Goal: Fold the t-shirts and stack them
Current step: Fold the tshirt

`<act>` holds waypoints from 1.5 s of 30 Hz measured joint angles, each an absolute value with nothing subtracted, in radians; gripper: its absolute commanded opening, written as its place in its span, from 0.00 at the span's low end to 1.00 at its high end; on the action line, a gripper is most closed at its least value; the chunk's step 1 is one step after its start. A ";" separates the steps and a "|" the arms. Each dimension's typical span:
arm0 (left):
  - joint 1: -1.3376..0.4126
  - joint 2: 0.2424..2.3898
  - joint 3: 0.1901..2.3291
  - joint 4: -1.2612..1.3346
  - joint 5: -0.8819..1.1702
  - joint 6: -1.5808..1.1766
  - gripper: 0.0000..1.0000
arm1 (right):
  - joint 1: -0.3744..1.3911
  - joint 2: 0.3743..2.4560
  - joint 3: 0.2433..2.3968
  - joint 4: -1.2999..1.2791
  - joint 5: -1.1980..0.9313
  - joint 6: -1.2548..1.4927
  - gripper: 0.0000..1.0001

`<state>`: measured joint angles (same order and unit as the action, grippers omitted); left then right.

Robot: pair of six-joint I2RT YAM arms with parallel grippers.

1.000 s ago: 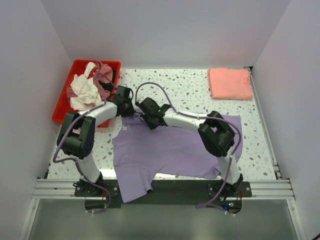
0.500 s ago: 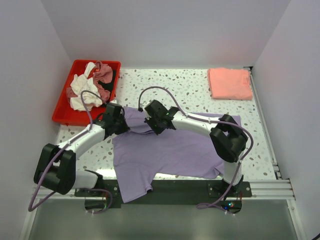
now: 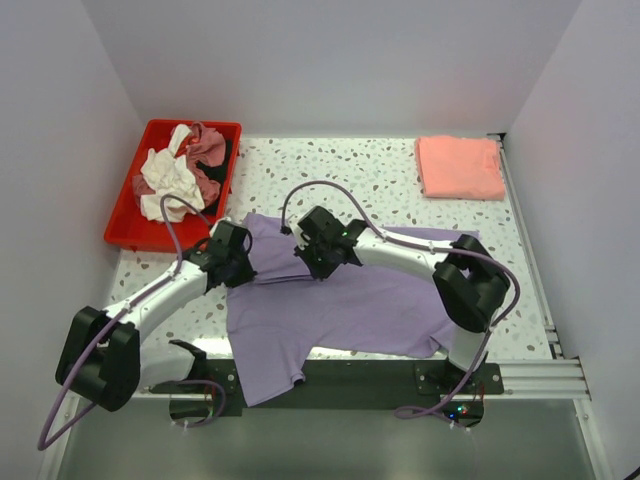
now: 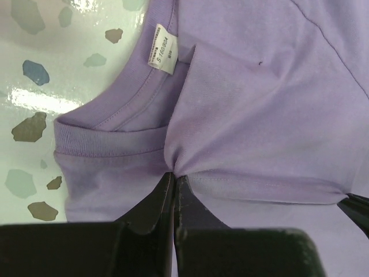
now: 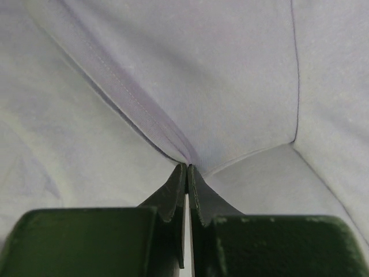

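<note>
Status: 1 of the t-shirts, a salmon-pink cloth shirt [image 3: 459, 166], is lying folded flat at the far right of the speckled terrazzo table [image 3: 370, 175]; judged done.

The large lavender-purple short-sleeved shirt [image 3: 340, 305] is lying spread at near centre, its far part bunching between the arms; judged 1st fold in progress.

- The left gripper [image 4: 174, 176] is pinching a tuck of lavender cloth just beside the ribbed collar [image 4: 109, 144], jaws closed onto it.
- The right gripper [image 5: 187, 166] is clamping a seam ridge of the same shirt, jaws nearly touching.

Remaining: the crumpled white, dusty-rose and dark shirts [image 3: 175, 175] are sitting in the red plastic tray [image 3: 195, 124] at far left, none folded.

Limits:
- No. of shirts in the tray is not resolvable.
- The right arm is covering part of the lavender shirt's right side.
- The near hem is overlapping the metal rail [image 3: 530, 372].
- Whether each grip is taking 1 or 2 cloth layers: cannot tell.
</note>
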<state>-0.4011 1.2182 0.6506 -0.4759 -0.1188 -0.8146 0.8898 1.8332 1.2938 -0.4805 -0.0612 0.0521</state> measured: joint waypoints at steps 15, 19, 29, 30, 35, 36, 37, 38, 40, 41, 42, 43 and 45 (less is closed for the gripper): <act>-0.421 1.142 0.651 -0.535 -0.127 -0.815 0.81 | 0.890 1.706 1.167 -0.488 -0.087 0.072 0.99; -0.430 1.111 0.680 -0.542 -0.126 -0.799 1.00 | 0.876 1.579 1.161 -0.490 -0.009 0.120 0.99; -0.435 1.315 0.835 -0.402 -0.100 -0.745 1.00 | 0.484 1.500 1.075 -0.504 0.111 0.281 0.99; -0.435 1.357 0.850 -0.387 -0.096 -0.739 1.00 | 0.452 1.501 1.065 -0.513 0.121 0.288 0.99; -0.434 1.575 0.937 -0.337 -0.081 -0.714 1.00 | 0.309 1.538 1.047 -0.515 0.147 0.313 0.99; -0.434 1.602 0.947 -0.330 -0.081 -0.713 1.00 | 0.284 1.559 1.047 -0.510 0.147 0.318 0.99; -0.433 1.635 0.960 -0.327 -0.080 -0.712 1.00 | 0.257 1.584 1.047 -0.505 0.145 0.324 0.99; -0.430 1.664 0.972 -0.323 -0.077 -0.711 1.00 | 0.235 1.612 1.047 -0.502 0.144 0.329 0.99; -0.423 1.710 0.997 -0.321 -0.071 -0.709 1.00 | 0.198 1.665 1.047 -0.500 0.144 0.338 0.99; -0.418 1.718 1.010 -0.311 -0.065 -0.705 1.00 | 0.182 1.693 1.047 -0.499 0.147 0.341 0.99; -0.412 1.729 1.020 -0.300 -0.064 -0.702 1.00 | 0.169 1.718 1.048 -0.500 0.149 0.344 0.99; -0.405 1.743 1.027 -0.290 -0.063 -0.699 1.00 | 0.160 1.743 1.050 -0.500 0.150 0.349 0.99; -0.393 1.756 1.039 -0.277 -0.057 -0.694 1.00 | 0.148 1.766 1.081 -0.490 0.162 0.355 0.99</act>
